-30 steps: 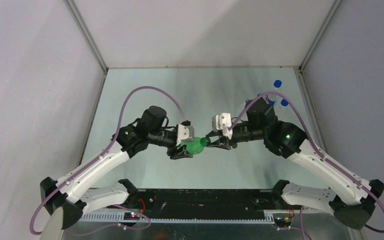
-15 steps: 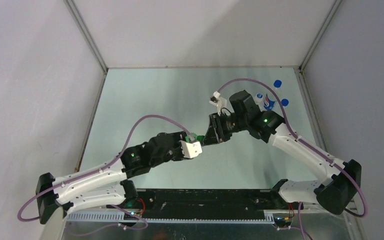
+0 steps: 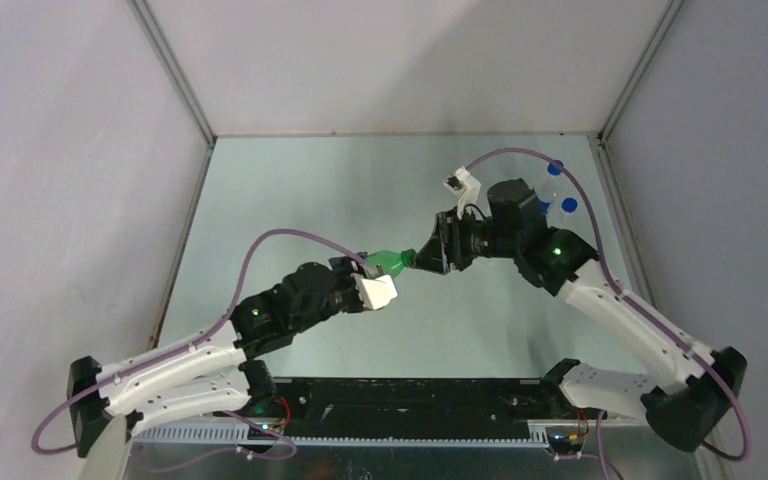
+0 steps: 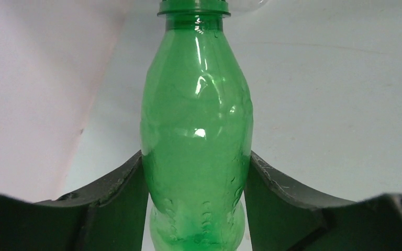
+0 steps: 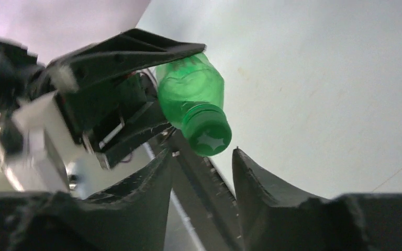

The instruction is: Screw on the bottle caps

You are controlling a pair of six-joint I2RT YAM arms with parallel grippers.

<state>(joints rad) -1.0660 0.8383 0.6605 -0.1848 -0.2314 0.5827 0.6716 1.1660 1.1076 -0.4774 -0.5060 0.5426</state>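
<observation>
**Translucent green plastic bottle clamped in the left gripper, capped neck at the open right gripper**

Overhead view: the bottle is over the middle of the pale table, its neck pointing to about 2 o'clock. The left gripper has its body, and the right gripper meets the neck end from the 3 o'clock side. Bright blue round caps lie toward 2 o'clock, near the far right corner.

Left wrist view: two black fingers press the bottle's lower body from 9 and 3 o'clock, with the neck up at 12.

Right wrist view: a dark green round screw cap, with a star moulded on its top, sits on the neck. The right gripper's fingers stand apart at 6 o'clock of the cap and are not pinching it.
</observation>
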